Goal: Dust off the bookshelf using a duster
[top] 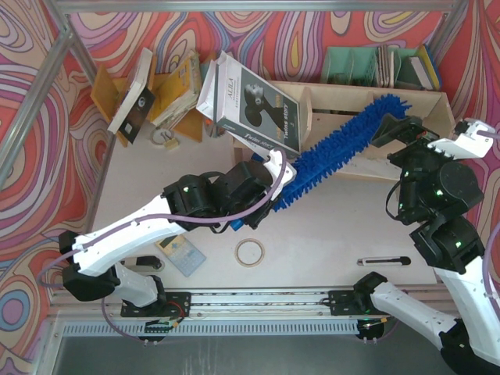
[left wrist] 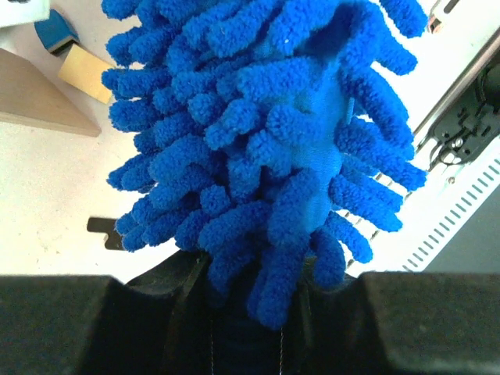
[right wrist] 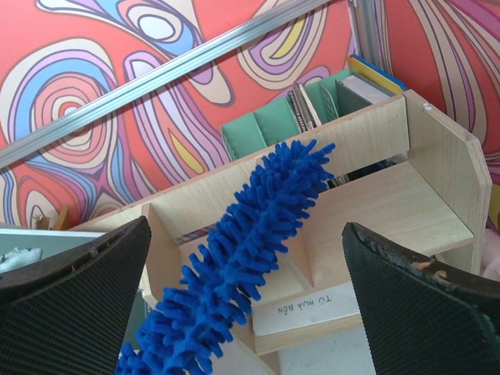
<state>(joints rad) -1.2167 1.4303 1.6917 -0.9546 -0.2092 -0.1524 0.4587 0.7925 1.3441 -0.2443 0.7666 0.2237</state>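
Walls (top: 312,35) swirl red around pale table (top: 328,226), bookshelf (top: 344,98), duster (top: 344,144).

Brightly and evenly lit from above in the top view, with only soft, faint shadows on the pale desk (top: 336,234) and no hard glare. Blown out nearly to white on the desk in the left wrist view, sharp on the fibres of the duster (left wrist: 266,141) but dark, featureless and blurred on the jaws along the bottom edge. Clear and well exposed on the bookshelf (right wrist: 375,195) in the right wrist view, soft and out of focus on the black jaws at both lower corners.
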